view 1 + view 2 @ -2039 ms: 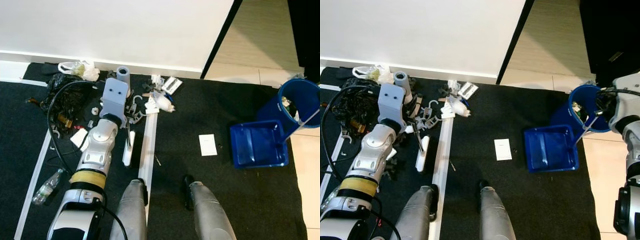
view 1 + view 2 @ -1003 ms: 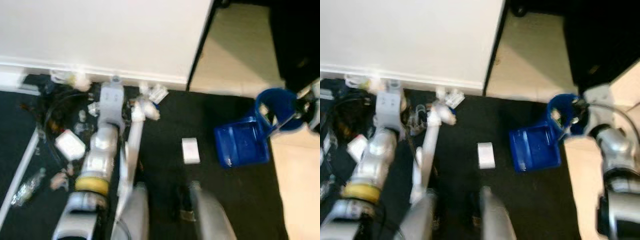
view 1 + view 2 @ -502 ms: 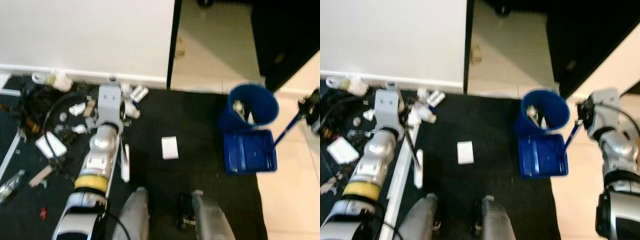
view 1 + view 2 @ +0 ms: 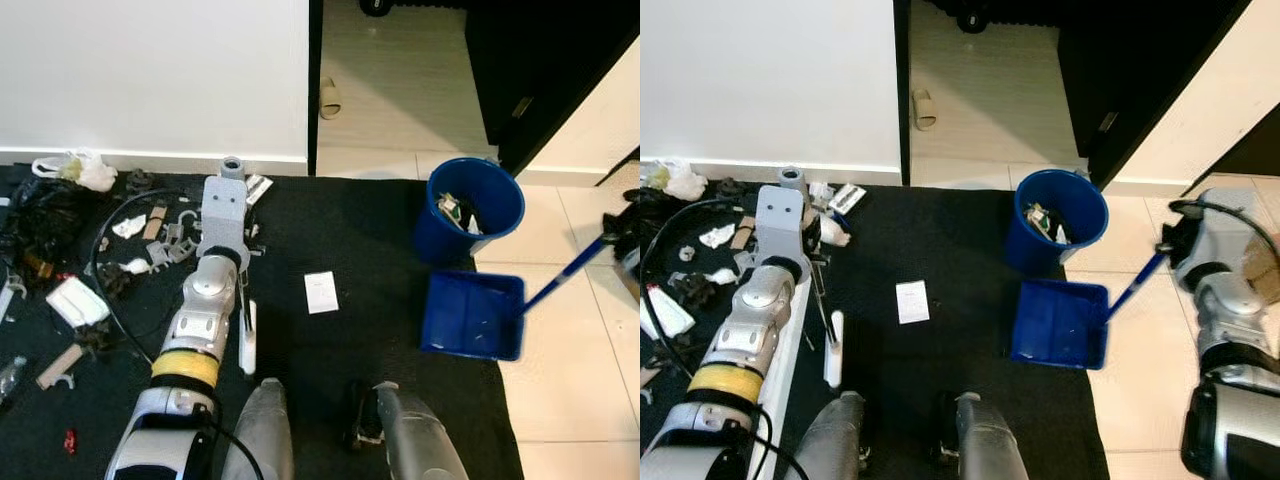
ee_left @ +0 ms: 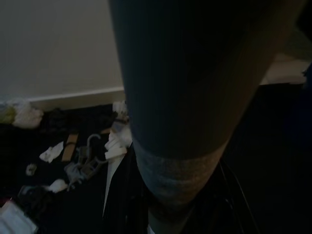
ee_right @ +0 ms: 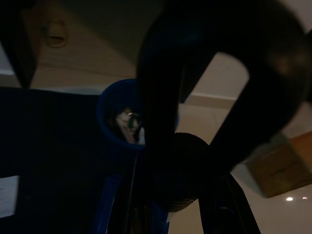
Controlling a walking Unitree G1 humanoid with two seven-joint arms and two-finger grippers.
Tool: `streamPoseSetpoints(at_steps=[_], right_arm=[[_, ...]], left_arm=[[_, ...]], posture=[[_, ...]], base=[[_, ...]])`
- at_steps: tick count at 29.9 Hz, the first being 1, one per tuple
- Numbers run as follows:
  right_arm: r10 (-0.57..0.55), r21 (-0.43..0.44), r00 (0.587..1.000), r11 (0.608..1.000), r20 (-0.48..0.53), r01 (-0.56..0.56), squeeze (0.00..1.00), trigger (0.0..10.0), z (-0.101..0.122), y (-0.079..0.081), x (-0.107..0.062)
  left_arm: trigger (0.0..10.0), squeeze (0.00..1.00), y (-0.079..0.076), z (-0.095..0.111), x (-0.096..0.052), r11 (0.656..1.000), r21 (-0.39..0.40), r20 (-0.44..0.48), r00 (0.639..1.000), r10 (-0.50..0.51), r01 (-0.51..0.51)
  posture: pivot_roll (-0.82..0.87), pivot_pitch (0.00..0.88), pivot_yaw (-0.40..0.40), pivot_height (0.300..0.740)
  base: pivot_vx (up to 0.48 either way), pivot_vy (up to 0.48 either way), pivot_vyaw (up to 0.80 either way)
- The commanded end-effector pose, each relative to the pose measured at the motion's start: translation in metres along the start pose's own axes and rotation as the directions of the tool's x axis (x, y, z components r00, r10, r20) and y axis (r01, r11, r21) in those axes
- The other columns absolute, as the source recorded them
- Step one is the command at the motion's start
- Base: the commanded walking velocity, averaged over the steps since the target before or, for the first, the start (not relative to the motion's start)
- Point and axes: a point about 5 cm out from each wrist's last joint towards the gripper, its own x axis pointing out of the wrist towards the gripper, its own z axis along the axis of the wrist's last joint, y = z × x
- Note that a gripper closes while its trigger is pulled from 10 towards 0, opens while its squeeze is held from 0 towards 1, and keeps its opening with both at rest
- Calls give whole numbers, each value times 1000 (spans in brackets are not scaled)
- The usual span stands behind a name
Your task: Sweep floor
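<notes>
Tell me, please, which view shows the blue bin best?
The right eye view: the blue bin stands whole, its rubbish visible inside. The left eye view shows it equally whole, nearer the edge. The right wrist view shows it dark, partly hidden behind the gripper.

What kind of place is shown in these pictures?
Probably a room in a home, near a doorway: a black carpet meets a tiled floor where a slipper lies, and litter gathers along a white wall.

Blue dustpan (image 4: 1060, 325) was on the black mat (image 4: 950, 250), left of the blue bin (image 4: 1055, 222); now sits nearer than the bin, its right side over the tile. Right gripper (image 4: 1168, 243) keeps hold of its handle. Camera view shifted right.
</notes>
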Motion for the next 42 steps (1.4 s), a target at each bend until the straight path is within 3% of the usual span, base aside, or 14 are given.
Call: streamPoseSetpoints(at_steps=[1,5,13,21,42], right_arm=[[-40,26,999,999,4,40,0,10000,1,-7,-2],[-53,44,999,998,-7,53,0,10000,-2,-6,-2],[-63,70,998,996,-19,64,0,10000,-6,-3,-2],[-45,119,999,992,-21,47,0,10000,-17,15,-2],[-50,162,998,986,33,44,0,10000,-18,29,-1]], left_arm=[[10000,0,2,-2,0,1000,21,-16,1000,8,-8],[10000,0,6,-4,-1,999,-18,-24,999,44,-44],[10000,0,8,-6,-1,999,5,-42,998,45,-45],[10000,0,13,-7,-3,1000,-4,-34,999,25,-26],[10000,0,10,0,-2,1000,-6,1,1000,17,-17]], posture=[[92,145,-69,740],[92,148,-69,740],[90,151,-71,740],[87,152,-73,740],[86,151,-68,740]], base=[[0,-480,0],[0,0,0],[0,0,0],[0,0,0],[480,0,0]])
